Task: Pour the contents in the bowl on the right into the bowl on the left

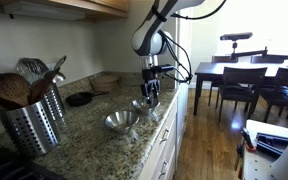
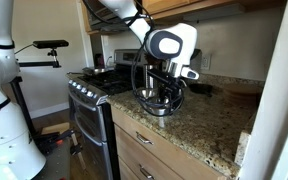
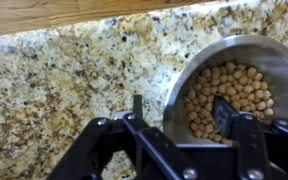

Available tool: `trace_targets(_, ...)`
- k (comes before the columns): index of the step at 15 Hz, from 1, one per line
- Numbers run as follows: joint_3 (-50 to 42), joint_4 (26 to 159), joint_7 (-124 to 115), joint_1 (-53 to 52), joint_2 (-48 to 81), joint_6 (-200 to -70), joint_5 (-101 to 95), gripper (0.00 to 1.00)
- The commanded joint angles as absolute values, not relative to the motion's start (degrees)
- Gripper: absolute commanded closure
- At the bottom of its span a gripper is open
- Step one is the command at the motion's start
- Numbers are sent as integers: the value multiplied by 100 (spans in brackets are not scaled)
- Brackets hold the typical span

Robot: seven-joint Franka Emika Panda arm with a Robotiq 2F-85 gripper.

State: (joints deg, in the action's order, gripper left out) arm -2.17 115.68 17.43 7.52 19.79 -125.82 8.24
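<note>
In the wrist view a steel bowl (image 3: 284, 60) full of small tan round pieces (image 3: 234, 85) sits on the speckled granite counter (image 3: 74, 80). My gripper (image 3: 181, 105) hangs over its near rim and is open. One finger stands outside the bowl and the other inside, above the pieces, with the rim between them but not clamped. In both exterior views the gripper (image 1: 150, 92) (image 2: 167, 90) is low over this bowl (image 1: 144, 105) (image 2: 160, 103). A second steel bowl (image 1: 121, 121) rests beside it on the counter; I cannot see what it holds.
A metal utensil holder (image 1: 29, 122) with wooden spoons stands on the counter. A black pan (image 1: 81, 98) lies further back. A stove (image 2: 92, 88) adjoins the counter. The counter edge (image 1: 162, 135) drops to drawers. A dining table (image 1: 246, 72) with chairs is beyond.
</note>
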Motion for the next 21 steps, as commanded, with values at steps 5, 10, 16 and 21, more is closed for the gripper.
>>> trace_targets(5, -223, 11698, 1692, 775, 1874, -12569, 726, 0)
trace_targets(10, -216, 11713, 1691, 773, 1892, -12571, 739, 0)
trace_targets(16, -219, 11733, 1692, 780, 1899, -12581, 749, 33)
trace_targets(21, -221, 11757, 1683, 777, 1890, -12592, 747, 67)
